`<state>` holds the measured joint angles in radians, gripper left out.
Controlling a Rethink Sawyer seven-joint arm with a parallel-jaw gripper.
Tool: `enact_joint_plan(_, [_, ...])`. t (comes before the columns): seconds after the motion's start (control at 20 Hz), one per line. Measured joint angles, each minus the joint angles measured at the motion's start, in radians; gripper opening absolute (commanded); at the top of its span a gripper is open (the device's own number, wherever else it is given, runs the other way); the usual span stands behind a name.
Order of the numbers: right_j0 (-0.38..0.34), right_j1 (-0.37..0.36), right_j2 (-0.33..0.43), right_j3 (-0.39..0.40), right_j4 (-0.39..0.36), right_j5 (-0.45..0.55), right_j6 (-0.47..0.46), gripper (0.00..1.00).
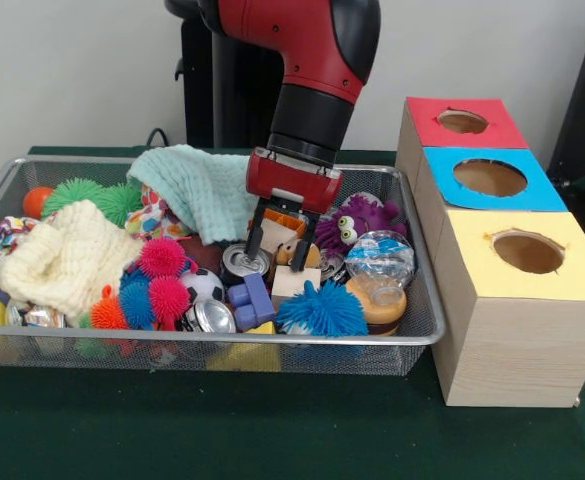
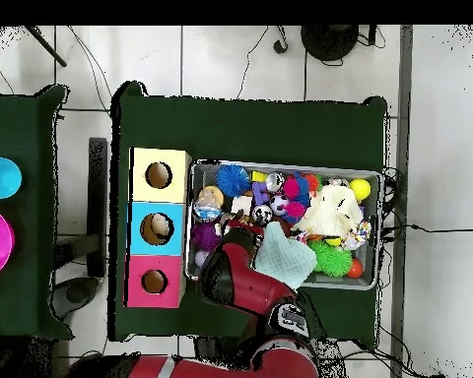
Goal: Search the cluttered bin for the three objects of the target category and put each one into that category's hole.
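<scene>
Wire bin [image 1: 422, 335] sits on the green tabletop [image 1: 272, 430], crammed with spiky balls, cans, blocks and cloths. Claw [image 1: 279, 252] hangs inside it, fingers spread wide over a silver can [image 1: 243, 264], gripping nothing. Three-hole box [image 1: 502, 290] stands just beside the bin.

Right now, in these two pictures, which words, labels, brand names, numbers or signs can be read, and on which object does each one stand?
No text can be read in either view.
Clear crumpled plastic bottle with a blue label: there is print on the label, but it is too small and blurred to read.
Silver metal cans: no legible marking.
Wooden box with red, blue and yellow tops: plain, no words or numbers.
</scene>
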<state>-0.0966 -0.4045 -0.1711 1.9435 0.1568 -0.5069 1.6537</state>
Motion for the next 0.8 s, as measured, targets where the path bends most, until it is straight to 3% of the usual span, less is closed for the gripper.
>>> enact_joint_plan(0.8, [-0.021,-0.012,0.037,0.011,0.0,0.0,0.009,1.0])
